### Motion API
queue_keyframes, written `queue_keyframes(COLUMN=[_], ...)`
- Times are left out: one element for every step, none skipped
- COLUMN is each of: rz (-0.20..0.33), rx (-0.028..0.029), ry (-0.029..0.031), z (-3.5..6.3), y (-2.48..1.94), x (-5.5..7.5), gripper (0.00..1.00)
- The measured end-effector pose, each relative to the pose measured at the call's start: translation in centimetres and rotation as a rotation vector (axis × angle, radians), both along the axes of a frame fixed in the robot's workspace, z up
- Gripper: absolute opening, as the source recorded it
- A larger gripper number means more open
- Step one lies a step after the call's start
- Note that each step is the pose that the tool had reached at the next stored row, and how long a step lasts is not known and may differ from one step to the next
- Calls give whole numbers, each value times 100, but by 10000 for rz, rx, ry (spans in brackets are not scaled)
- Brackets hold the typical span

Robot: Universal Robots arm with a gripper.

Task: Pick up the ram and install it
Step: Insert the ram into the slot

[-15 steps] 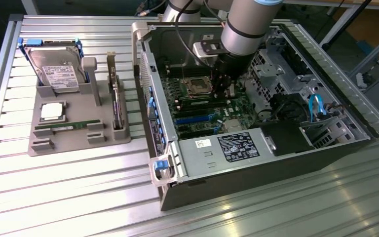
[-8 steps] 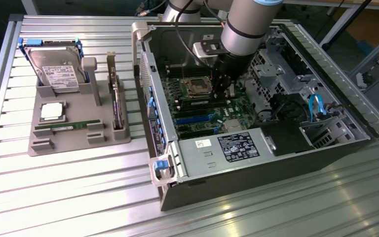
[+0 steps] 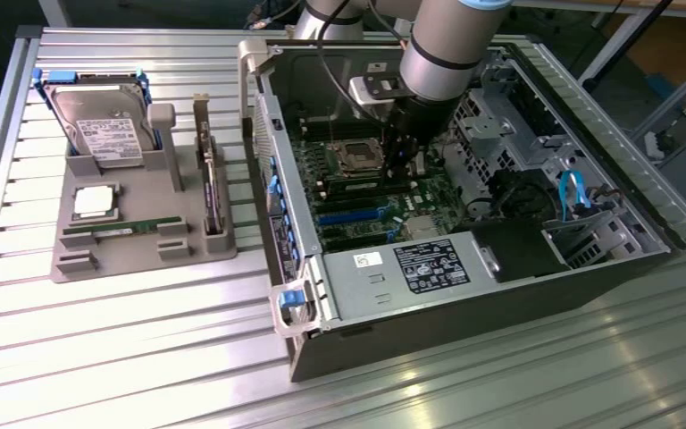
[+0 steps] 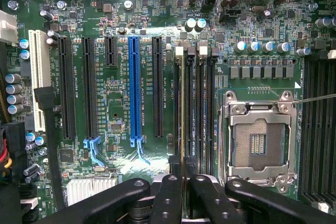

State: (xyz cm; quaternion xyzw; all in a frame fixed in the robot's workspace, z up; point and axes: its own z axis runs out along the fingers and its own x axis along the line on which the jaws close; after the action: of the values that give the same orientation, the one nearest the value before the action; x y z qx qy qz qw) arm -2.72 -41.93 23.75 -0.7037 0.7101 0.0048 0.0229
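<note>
Near the bench (image 3: 140,357) edge at the exterior view's left we see a holder (image 3: 129,256) with a hard drive (image 3: 107,132), a processor (image 3: 93,202) and a card (image 3: 210,183) on edge; beside it, an open case (image 3: 463,313) with its motherboard (image 4: 118,108).

ram (image 4: 182,103) in end effector (image 4: 185,181) — over motherboard (image 4: 118,93), inside case (image 3: 474,308)

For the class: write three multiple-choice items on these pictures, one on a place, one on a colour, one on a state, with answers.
1. The hard drive lies: A on the grey tray; B inside the case; C on the floor.
2. The odd long slot between black ones is: A red; B blue; C yellow.
3. The fingers are: A wide open; B shut on the ram; C gripping a cable.
Answers: A, it rests in the tray; B, blue plastic shows; B, a thin stick sits between closed fingers.
</note>
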Motion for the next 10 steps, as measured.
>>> queue_keyframes(rz=[0, 0, 0, 0, 0, 0, 0, 0, 0, 0], rx=[0, -1, 0, 1, 0, -2, -2, -1, -1, 0], ry=[0, 1, -1, -1, 0, 1, 1, 1, 0, 0], z=[0, -1, -5, -8, -11, -11, -11, -11, -11, -12], y=[0, 0, 0, 0, 0, 0, 0, 0, 0, 0], x=[0, 0, 0, 0, 0, 0, 0, 0, 0, 0], gripper=[12, 12, 12, 12, 12, 12, 12, 12, 12, 12])
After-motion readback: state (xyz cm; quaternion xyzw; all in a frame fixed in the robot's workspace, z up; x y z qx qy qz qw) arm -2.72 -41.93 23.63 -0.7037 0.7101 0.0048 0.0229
